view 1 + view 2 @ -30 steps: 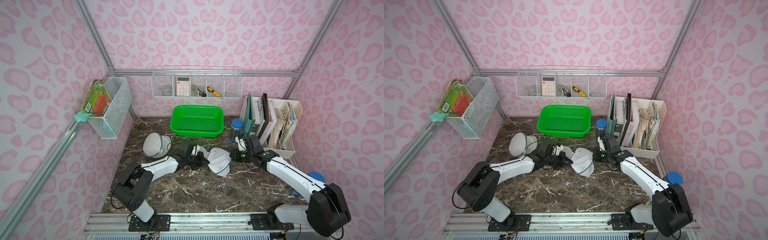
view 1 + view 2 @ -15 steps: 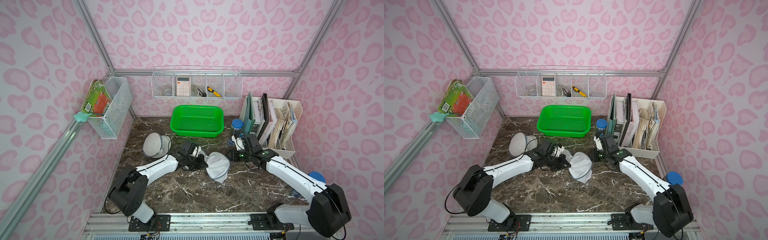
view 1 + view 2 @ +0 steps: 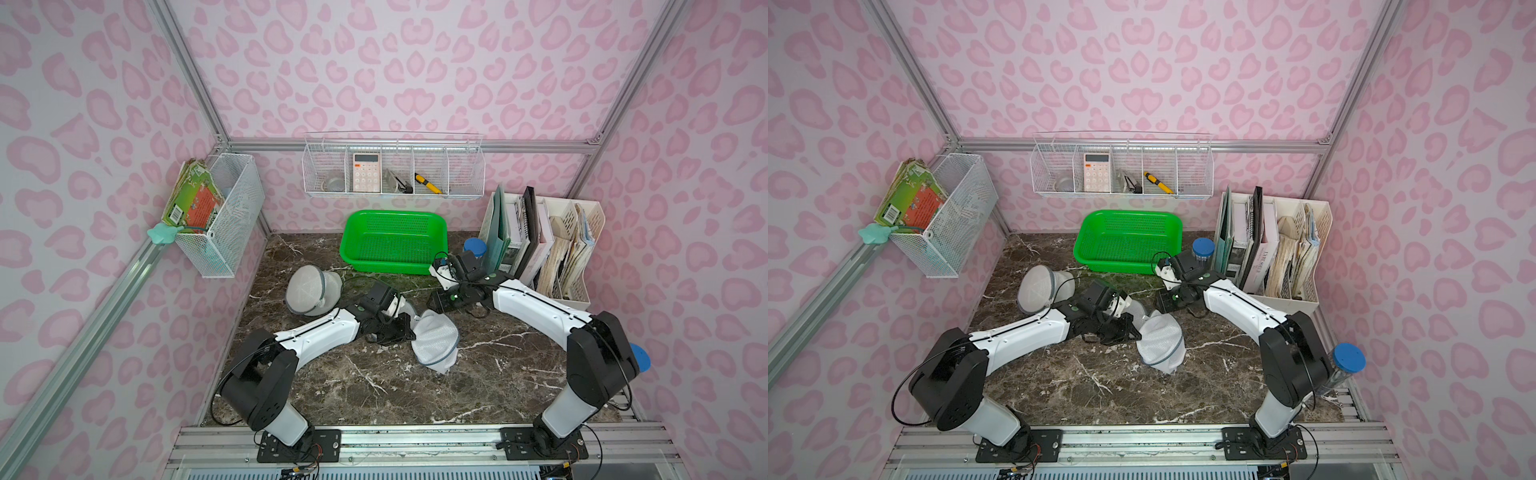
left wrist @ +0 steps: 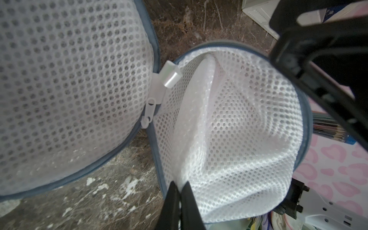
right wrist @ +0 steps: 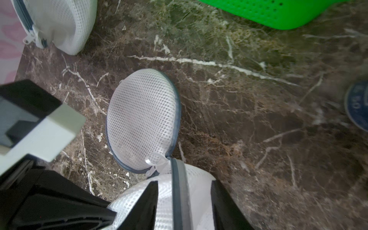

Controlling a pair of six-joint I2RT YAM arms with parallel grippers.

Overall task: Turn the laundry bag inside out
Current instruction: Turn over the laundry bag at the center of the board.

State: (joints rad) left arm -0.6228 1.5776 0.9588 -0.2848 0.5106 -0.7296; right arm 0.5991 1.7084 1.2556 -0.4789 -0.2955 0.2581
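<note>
Centre of the marble table [image 3: 374,386]: laundry bag [image 3: 436,340], white mesh with blue-grey trim, unzipped into two round halves joined at the zip end. The near half lies crumpled in plain sight. The far half is mostly hidden under the left wrist in both top views.

Only the wrist view shows the left gripper [image 4: 180,188] pinched tight on a fold of mesh at the crumpled half's rim; from above its tips are lost against the dark body. At the bag's far-right edge the right gripper [image 5: 184,185] has its jaws apart, with the trim strip running between them and neither pad pressing it. It grips nothing. Its tips are also hard to pick out from above. The right wrist view smears at one edge, so a blue lid there is barely readable.

Containers:
- green basket [image 3: 390,214], far centre.
- wall rack [image 3: 309,166] on the far wall, five bays. Left to right: greyish round item (can't ID), calculator [image 3: 366,171], dark metal item (can't ID), yellow-handled tool [image 3: 428,185].
- wire basket [image 3: 241,216] on the left wall: green/orange printed packs, count unclear.
- file organiser [image 3: 582,291], far right: folders, binders and papers, too packed to count.

Counts:
- 2 arms.
- 2 mesh bags; the second mesh bag [image 3: 309,289] sits far left, apart from the first.
- 2 blue-lidded jars: one [image 3: 475,247] between green basket and organiser, partly behind the right arm; the other [image 3: 1347,357] at the near right, partly hidden behind that arm's shoulder.
- 1 calculator.
</note>
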